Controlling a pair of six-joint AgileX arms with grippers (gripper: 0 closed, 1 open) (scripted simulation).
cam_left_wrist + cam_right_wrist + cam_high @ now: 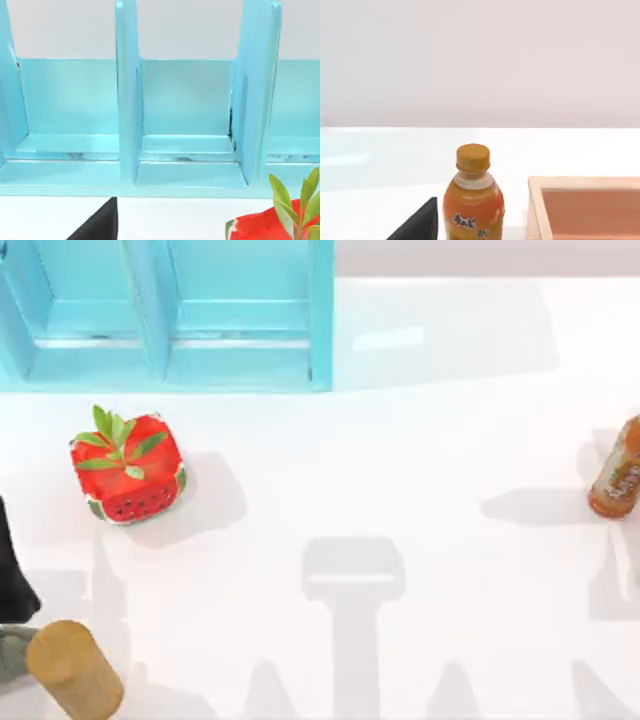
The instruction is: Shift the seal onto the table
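The table [400, 490] is a large, flat, smooth white surface. It carries soft grey shadows along the lower edge of the top view.

The seal's place cannot be told from these views.

**Objects on the table, top view**
- A light blue cabinet [170, 320] occupies the upper left of the frame. Its open compartments are separated by upright dividers, which are seen closer in the left wrist view [127, 100].
- A watermelon cube [128, 470] stands at left of centre, below the cabinet and apart from it. It is red with green leaves on top. Its leaves and a red corner appear at the lower right of the left wrist view [270, 225].
- A round light wooden cylinder [75, 670] lies tilted in the lower left corner.
- An orange bottle [618, 472] is at the right edge. In the right wrist view it stands upright with a yellow cap [473, 200], just beside a pale wooden tray [540, 205].

**Arms**
- A dark part of the left arm [12, 570] sits at the left edge, just above the cylinder.
- A black wedge lies at the lower edge of each wrist view [97, 225] [417, 222].
- Grip state of either gripper: cannot tell.
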